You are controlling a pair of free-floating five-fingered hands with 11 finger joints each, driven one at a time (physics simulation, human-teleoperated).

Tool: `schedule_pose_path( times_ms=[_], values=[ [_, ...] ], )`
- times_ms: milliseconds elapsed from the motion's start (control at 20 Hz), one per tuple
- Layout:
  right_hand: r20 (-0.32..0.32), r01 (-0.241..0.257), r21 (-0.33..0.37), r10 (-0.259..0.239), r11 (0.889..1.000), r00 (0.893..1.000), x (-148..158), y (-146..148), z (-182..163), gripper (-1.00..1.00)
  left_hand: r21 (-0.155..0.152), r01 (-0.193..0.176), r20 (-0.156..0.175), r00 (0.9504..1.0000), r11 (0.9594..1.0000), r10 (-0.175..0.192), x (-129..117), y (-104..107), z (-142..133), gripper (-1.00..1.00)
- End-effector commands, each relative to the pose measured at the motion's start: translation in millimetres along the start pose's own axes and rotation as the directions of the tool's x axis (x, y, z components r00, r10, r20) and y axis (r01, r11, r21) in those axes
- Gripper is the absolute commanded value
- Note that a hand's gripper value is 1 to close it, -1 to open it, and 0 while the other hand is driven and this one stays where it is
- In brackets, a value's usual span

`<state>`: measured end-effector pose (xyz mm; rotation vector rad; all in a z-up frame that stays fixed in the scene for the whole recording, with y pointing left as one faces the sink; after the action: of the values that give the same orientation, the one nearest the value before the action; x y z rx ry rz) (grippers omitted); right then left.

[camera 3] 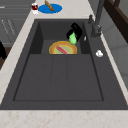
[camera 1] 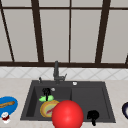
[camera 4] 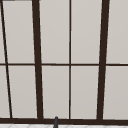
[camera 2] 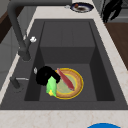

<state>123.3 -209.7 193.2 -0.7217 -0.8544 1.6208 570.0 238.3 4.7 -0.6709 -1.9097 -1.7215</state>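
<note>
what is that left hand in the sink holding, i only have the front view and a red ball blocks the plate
observer: the left hand is curled round a green object, beside the yellow-rimmed plate.
operator: anything on the plate
observer: a red utensil lies across it.
operator: where's the right hand
observer: the right hand hangs past the sink's front edge, off the counter.

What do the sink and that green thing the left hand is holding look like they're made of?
The sink looks like matte dark-grey composite or stone: flat colour, no metallic shine. The green thing, gripped by the left hand over the yellow-rimmed plate, looks like soft sponge or plastic; its uniform bright colour leaves that open.
</note>
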Motion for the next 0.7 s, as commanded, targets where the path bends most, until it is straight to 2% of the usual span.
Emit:
schedule_pose_path(
  times_ms=[0,50,150,250,300,400,550,650],
  values=[
    [0.0,0.0,0.0,0.0,1.0,1.0,0,0,0,0.0,0.027,0.017,-0.032,0.9993,0.9995,-0.016,-19,-25,-5,1.0],
    [0.0,0.0,0.0,0.0,1.0,1.0,0,0,0,0.0,0.025,0.005,-0.032,0.9995,0.9997,-0.005,-26,-31,-9,1.0],
    [0.0,0.0,0.0,0.0,1.0,1.0,0,0,0,0.0,-0.003,0.003,-0.054,0.9985,1.0,-0.003,-36,-45,-20,1.0],
    [0.0,0.0,0.0,0.0,1.0,1.0,0,0,0,0.0,-0.016,-0.008,-0.061,0.9981,0.9998,0.007,-41,-49,-25,1.0],
    [0.0,0.0,0.0,0.0,1.0,1.0,0,0,0,0.0,-0.038,-0.016,-0.073,0.9972,0.9991,0.014,-46,-46,-26,1.0],
    [0.0,0.0,0.0,0.0,1.0,1.0,0,0,0,0.0,-0.054,-0.016,-0.103,0.9946,0.9984,0.01,-59,-38,-26,1.0],
    [0.0,0.0,0.0,0.0,1.0,1.0,0,0,0,0.0,-0.066,-0.068,-0.119,0.9911,0.9955,0.06,-77,-36,-27,1.0],
    [0.0,0.0,0.0,0.0,1.0,1.0,0,0,0,0.0,-0.071,-0.044,-0.132,0.9907,0.9966,0.034,-56,-43,-40,1.0]
  ],
)
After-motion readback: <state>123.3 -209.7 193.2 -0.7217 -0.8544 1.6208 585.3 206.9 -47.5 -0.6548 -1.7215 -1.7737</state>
